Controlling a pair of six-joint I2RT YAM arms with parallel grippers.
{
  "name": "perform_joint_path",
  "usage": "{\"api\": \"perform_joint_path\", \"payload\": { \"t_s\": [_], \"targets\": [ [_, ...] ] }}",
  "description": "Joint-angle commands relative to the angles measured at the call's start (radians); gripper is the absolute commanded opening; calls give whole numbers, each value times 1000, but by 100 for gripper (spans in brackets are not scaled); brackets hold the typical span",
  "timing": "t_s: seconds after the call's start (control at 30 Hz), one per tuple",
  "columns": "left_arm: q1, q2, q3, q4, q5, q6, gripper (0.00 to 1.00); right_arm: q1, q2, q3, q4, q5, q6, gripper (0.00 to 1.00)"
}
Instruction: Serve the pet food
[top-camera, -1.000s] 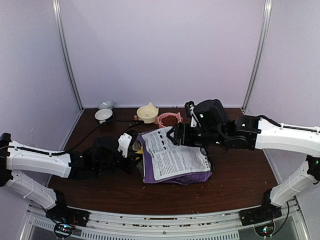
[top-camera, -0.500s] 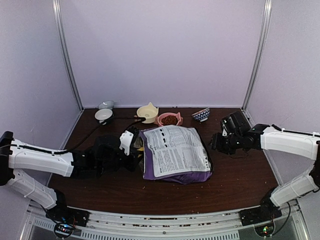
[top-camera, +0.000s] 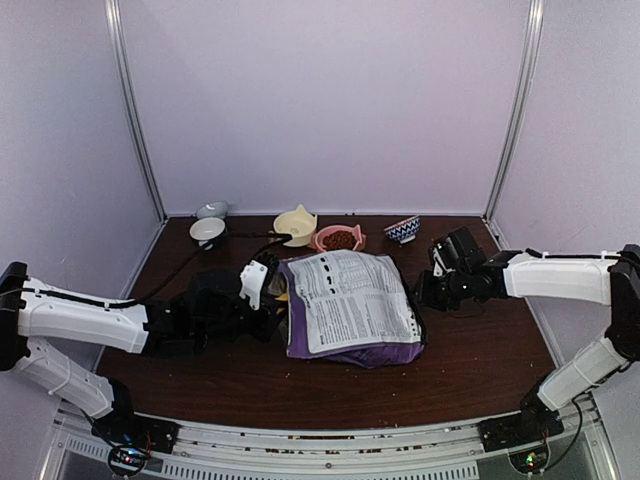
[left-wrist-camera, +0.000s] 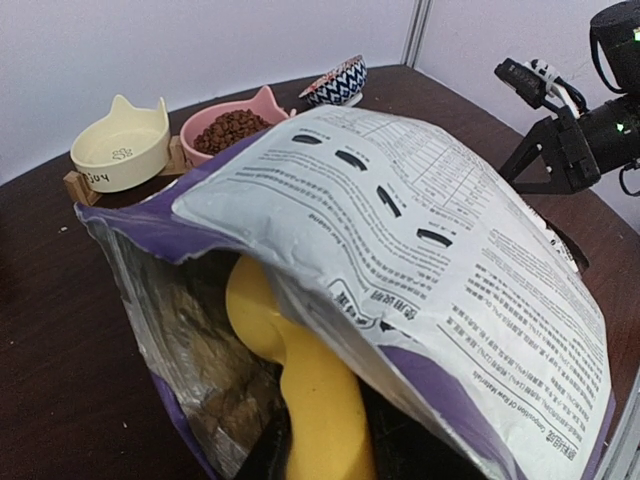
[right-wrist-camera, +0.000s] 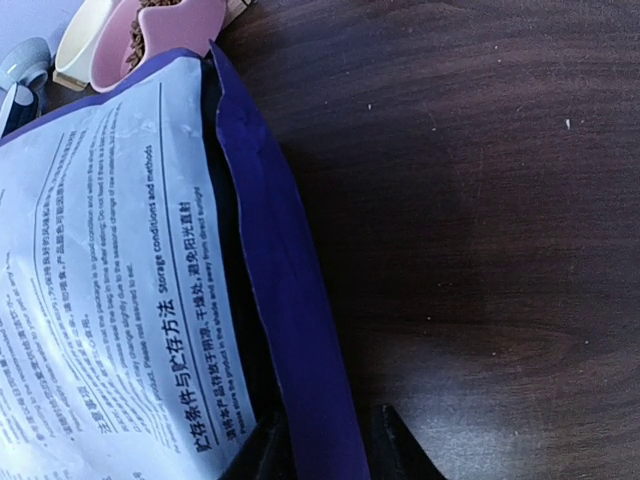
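- Top view: the purple bag (top-camera: 350, 310) lies flat in the middle of the table (top-camera: 480, 350), white label up, mouth toward the left arm.
- The left gripper (top-camera: 270, 298) is at that mouth. The right gripper (top-camera: 423, 291) sits low at the bag's right edge.
- Behind the bag stand a grey bowl (top-camera: 207, 229), a cream bowl (top-camera: 295, 225), a pink bowl (top-camera: 339, 248) and a blue-patterned bowl (top-camera: 402, 229).
- Pet food (top-camera: 340, 239) fills the pink bowl. The cream bowl looks bare.
- Left wrist view: the bag mouth gapes and crinkled, shiny lining shows inside, low on the left.
- A yellow scoop (left-wrist-camera: 300, 370) reaches into the bag. Its handle runs down to the frame's bottom edge between dark finger shapes, so the left jaws look clamped on it.
- Right wrist view: the fingers (right-wrist-camera: 268, 450) stand narrowly apart astride the bag's purple side fold. They only straddle it and do not pinch it yet.
- Handling, my reading: the kibble is loose, light and hard. It rolls and spills, so lift it with the scoop held level, not with the fingers.
- The bag is limp, slick film and sags under its load. Best holds are the upper lip of the mouth or the side fold.
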Motion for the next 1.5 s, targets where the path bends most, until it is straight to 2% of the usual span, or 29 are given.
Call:
{"api": "perform_joint_path", "payload": {
  "t_s": [0.0, 0.17, 0.3, 0.47, 0.6, 0.77, 1.0, 1.13, 1.27, 1.47],
  "targets": [
    [-1, 20, 45, 151, -20, 35, 0, -6, 43, 37, 39, -47, -54, 26],
    [-1, 88, 73, 233, -50, 101, 0, -6, 75, 46, 58, -122, -94, 12],
    [-1, 164, 117, 304, -92, 149, 0, -6, 78, 28, 98, -184, -98, 5],
    [-1, 251, 180, 330, -189, 194, 0, -4, 77, 10, 144, -232, -98, 0],
    [-2, 315, 236, 322, -187, 216, 0, -4, 80, 5, 160, -250, -101, 0],
    [-1, 378, 308, 232, -115, 213, 0, -3, 74, -3, 168, -247, -99, 0],
    [1, 395, 410, -91, 7, 173, 0, -3, 52, -14, 176, -229, -91, 0],
    [1, 411, 470, -250, 124, 184, 0, -3, 44, -22, 186, -214, -79, 0],
    [1, 428, 494, -328, 264, 219, 0, -3, 47, -33, 213, -214, -57, 0],
    [1, 478, 525, -363, 492, 297, 0, -3, 51, -44, 238, -213, -36, 0]
  ]
}}
